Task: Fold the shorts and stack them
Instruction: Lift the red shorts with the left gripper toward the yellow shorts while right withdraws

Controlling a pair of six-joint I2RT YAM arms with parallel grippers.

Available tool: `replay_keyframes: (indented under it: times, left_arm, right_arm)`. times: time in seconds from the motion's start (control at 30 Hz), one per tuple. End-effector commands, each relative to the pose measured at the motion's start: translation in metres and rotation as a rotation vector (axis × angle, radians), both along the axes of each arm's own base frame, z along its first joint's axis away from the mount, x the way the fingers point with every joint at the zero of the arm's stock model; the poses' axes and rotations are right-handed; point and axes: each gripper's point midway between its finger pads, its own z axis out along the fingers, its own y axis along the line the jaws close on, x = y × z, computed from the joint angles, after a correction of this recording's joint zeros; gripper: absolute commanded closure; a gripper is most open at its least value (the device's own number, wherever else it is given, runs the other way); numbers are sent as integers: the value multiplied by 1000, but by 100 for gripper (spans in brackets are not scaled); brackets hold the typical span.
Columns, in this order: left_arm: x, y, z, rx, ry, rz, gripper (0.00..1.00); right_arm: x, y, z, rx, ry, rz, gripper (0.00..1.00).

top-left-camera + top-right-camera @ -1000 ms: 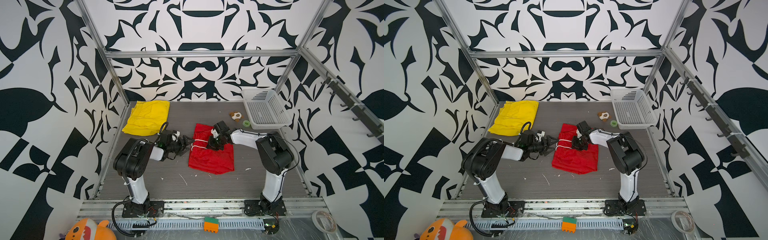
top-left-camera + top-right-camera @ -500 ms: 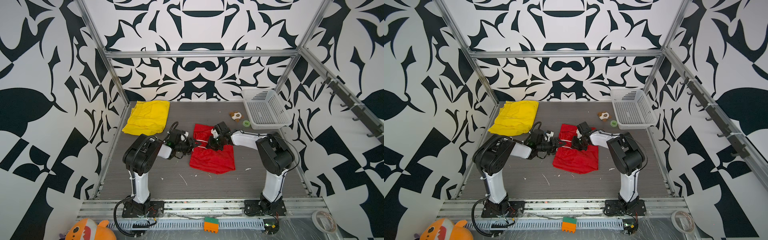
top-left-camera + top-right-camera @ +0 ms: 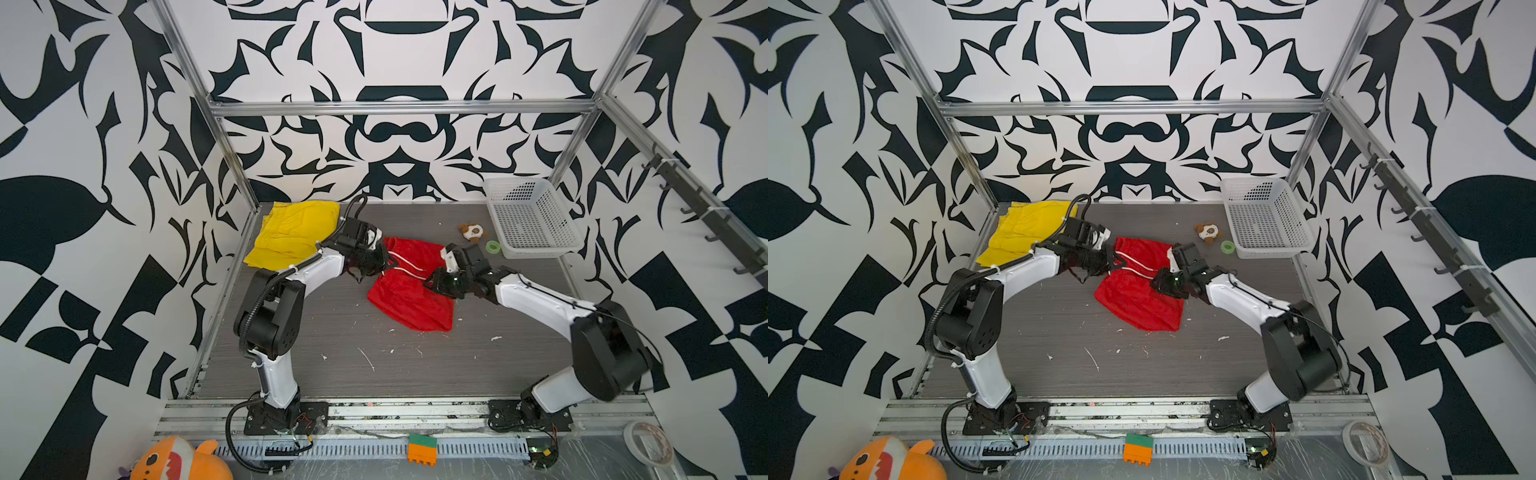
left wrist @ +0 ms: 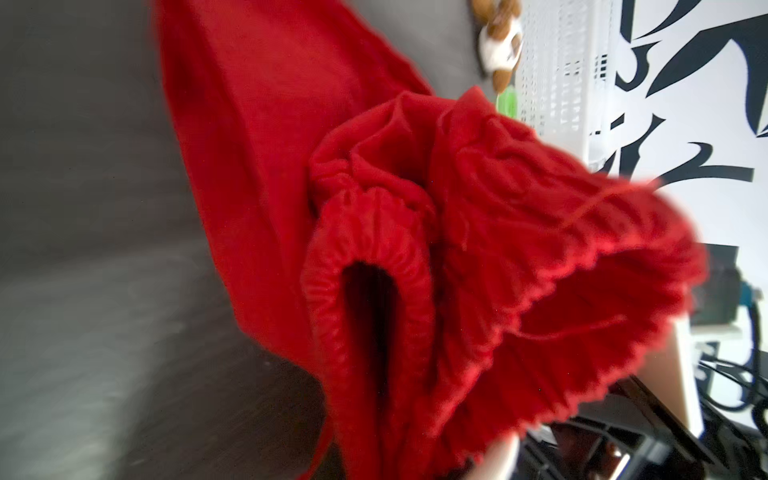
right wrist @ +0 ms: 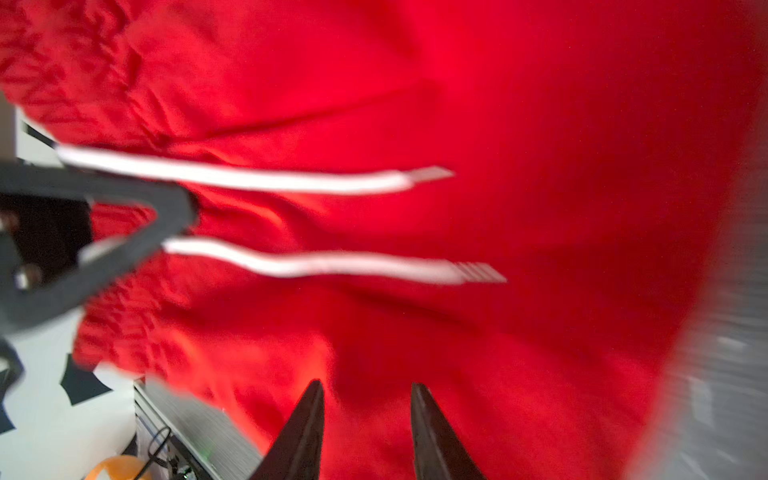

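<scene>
Pinching red shorts (image 3: 411,297) in my left gripper (image 3: 383,266), right gripper (image 5: 366,395) gaping narrowly; two pairs; legs pointing four o'clock.

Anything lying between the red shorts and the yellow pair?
No loose thing shows on the table between the red shorts and the yellow shorts; only the left arm reaches across there. The plush toy and basket sit off to the right.
</scene>
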Motion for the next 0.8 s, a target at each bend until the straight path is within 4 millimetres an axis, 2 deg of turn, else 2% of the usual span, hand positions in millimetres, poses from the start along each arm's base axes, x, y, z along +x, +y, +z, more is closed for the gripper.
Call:
replay_keyframes:
  times: [0.0,0.2,0.47,0.63,0.77]
  left_arm:
    - [-10,54,0,274,0,-105,100]
    - [33,100,32,505,-102,-126,100]
    - [81,127,63,697,-212,-161,100]
    - [102,149,93,807,-314,-140,100]
    - [111,170,111,830,-358,-91,100]
  right_arm:
    - [-16,-32,-6,-65,13,-45,61]
    - [-44,-57,-12,-112,27,-70,61]
    - [-56,-66,-22,-130,51,-81,61]
    - [-58,-70,-24,-154,56,-79,60]
    - [-60,-72,-25,-166,61,-78,60]
